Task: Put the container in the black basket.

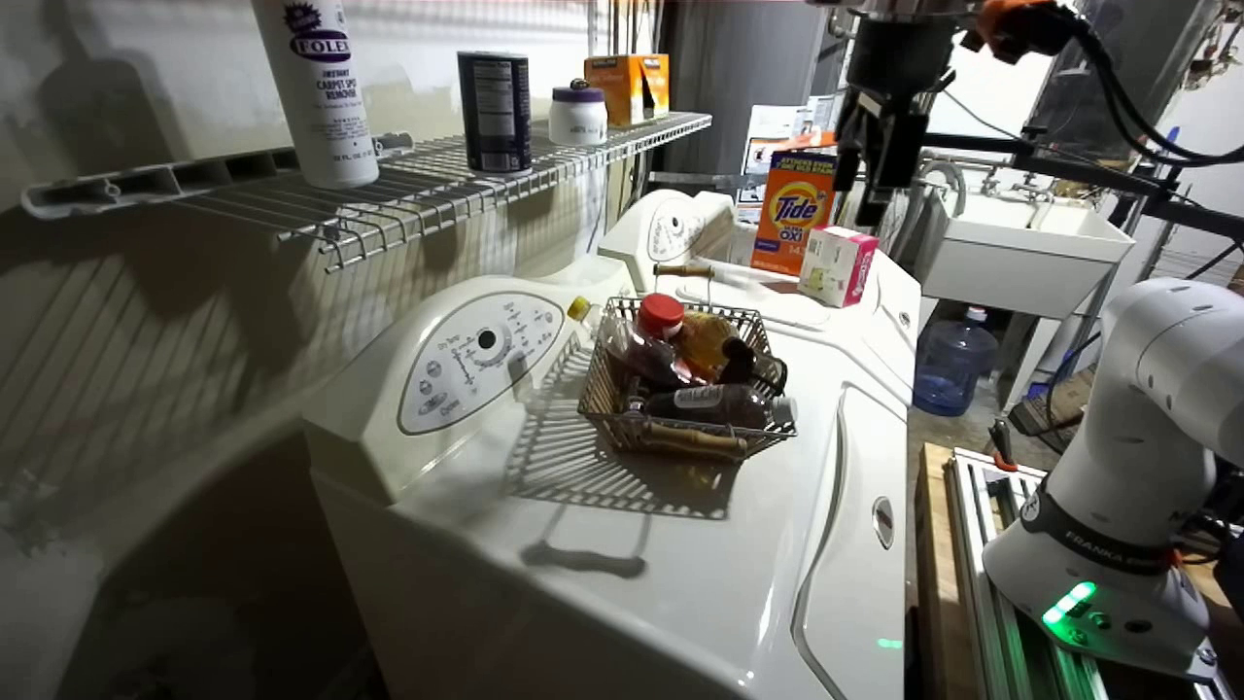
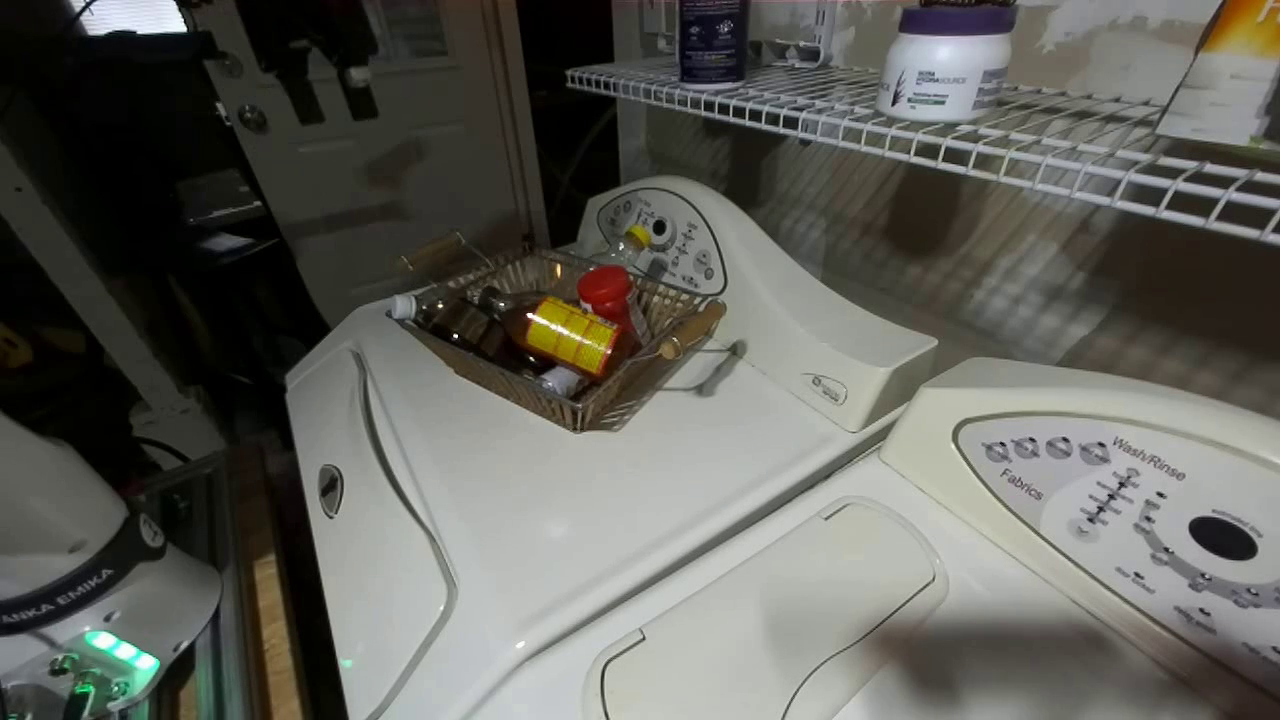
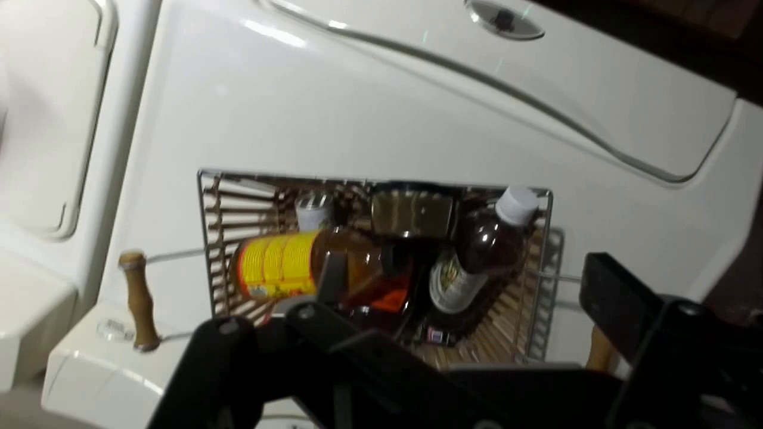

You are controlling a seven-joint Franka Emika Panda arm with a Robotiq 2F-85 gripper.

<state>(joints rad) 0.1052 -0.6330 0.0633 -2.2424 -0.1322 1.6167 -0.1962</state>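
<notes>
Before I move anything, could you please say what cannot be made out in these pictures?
Container: label's fine print too small, in an exterior view.
Basket: floor mostly hidden by bottles, in the wrist view.
Dark item atop the white jar: too small to identify, in an exterior view.
Orange box: cut off by picture edges, in an exterior view.

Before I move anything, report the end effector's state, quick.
End effector: open, holding nothing; its jaws stand well apart in the wrist view.
</notes>
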